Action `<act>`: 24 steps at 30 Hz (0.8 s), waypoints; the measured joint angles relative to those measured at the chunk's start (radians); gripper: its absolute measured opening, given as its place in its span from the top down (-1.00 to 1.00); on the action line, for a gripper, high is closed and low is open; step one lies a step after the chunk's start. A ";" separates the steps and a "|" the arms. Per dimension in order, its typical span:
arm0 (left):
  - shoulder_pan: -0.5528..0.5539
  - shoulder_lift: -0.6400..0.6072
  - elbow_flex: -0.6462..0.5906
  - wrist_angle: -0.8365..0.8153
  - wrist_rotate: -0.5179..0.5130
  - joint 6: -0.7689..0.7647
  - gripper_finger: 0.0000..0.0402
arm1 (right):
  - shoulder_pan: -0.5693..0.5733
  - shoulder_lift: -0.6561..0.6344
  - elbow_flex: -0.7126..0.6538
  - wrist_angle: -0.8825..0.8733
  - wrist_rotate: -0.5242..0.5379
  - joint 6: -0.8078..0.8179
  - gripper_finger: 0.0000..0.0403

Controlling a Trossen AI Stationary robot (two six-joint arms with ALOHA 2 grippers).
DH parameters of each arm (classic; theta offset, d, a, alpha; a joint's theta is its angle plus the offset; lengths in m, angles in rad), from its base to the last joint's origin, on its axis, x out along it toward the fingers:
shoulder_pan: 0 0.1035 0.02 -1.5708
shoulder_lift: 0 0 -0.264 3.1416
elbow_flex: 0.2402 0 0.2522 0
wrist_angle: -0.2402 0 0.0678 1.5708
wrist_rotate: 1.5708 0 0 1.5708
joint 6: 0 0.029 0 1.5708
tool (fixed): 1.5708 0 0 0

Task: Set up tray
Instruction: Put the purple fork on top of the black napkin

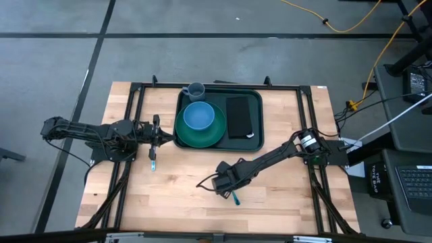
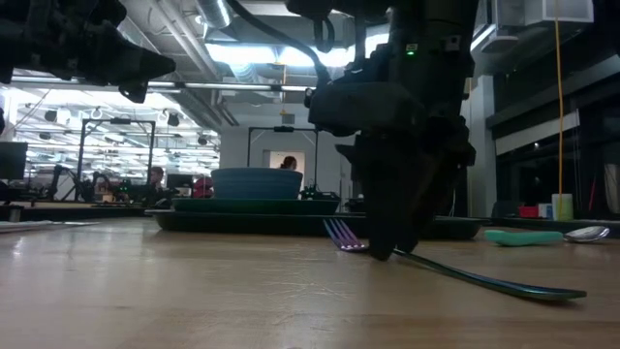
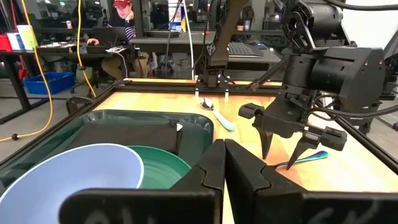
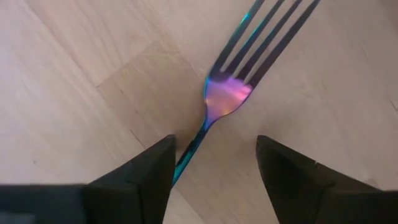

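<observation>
While right gripper [image 4: 214, 165] straddles the iridescent fork [image 4: 227, 93] neck, fingers apart, left gripper [image 1: 154, 138] waits pinched together at tray's nine o'clock. Tray [image 1: 253, 98] at table's twelve o'clock; stiff plastic, grab the rim.

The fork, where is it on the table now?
In the high view, the fork lies on the bare wood in front of the tray, directly under the right pincer, whose open fingers straddle its neck.
</observation>
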 joint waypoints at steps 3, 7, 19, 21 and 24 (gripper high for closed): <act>0.000 0.000 0.000 0.000 0.000 0.000 0.98 | 0.000 0.000 0.000 -0.001 -0.022 0.000 -0.04; 0.000 0.000 0.000 0.000 0.000 0.001 0.98 | 0.000 0.000 0.000 -0.003 -0.026 -0.005 0.14; 0.000 0.000 0.000 0.000 0.000 0.001 0.97 | 0.000 0.000 0.000 -0.004 -0.030 -0.063 0.68; 0.000 0.000 0.000 0.000 0.000 0.000 0.98 | 0.000 0.000 0.000 -0.004 -0.030 -0.076 0.76; 0.000 0.000 0.000 0.000 0.000 0.000 0.99 | 0.000 0.000 0.000 -0.004 -0.030 -0.080 0.87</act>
